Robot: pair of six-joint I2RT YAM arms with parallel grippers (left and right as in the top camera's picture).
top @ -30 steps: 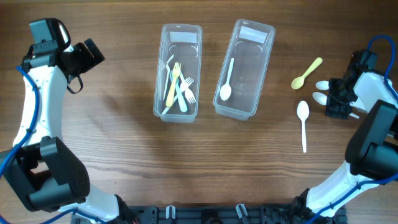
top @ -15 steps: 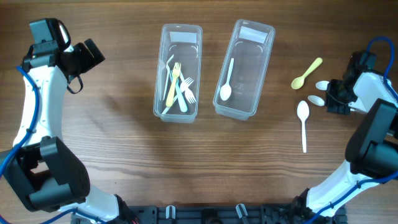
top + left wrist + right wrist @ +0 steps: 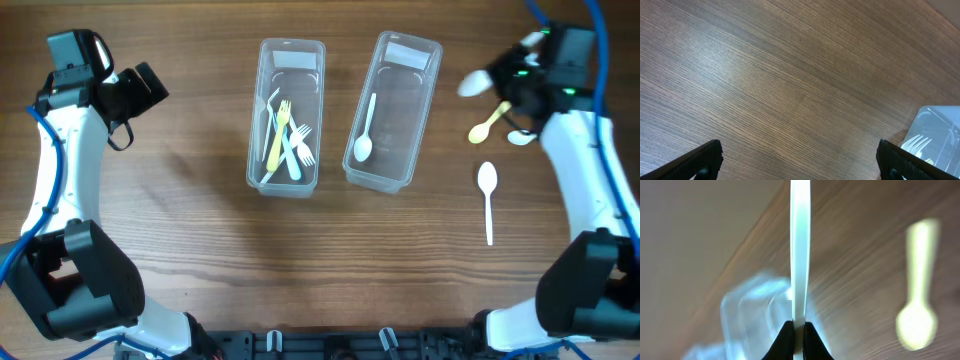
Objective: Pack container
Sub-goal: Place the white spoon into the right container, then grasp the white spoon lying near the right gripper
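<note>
Two clear containers stand side by side. The left container [image 3: 293, 52] holds several forks [image 3: 285, 140]. The right container [image 3: 410, 58] holds one white spoon [image 3: 365, 130]. My right gripper [image 3: 512, 78] hovers just right of that container, shut on the handle of a white spoon [image 3: 474, 84], which shows blurred. In the right wrist view the handle [image 3: 800, 250] runs straight up from my pinched right gripper [image 3: 799, 332]. A yellow spoon [image 3: 493, 118] lies below it on the table. My left gripper [image 3: 150, 85] is open at the far left, over bare wood [image 3: 799, 160].
Another white spoon [image 3: 488, 200] lies on the table at the right, and a white spoon bowl [image 3: 520, 138] shows beside the right arm. A corner of the fork container [image 3: 935, 142] enters the left wrist view. The yellow spoon [image 3: 917, 315] appears blurred in the right wrist view.
My right gripper closed on a white spoon at the right edge, lifted it and swung up and left toward the right container. The left arm has not moved.
</note>
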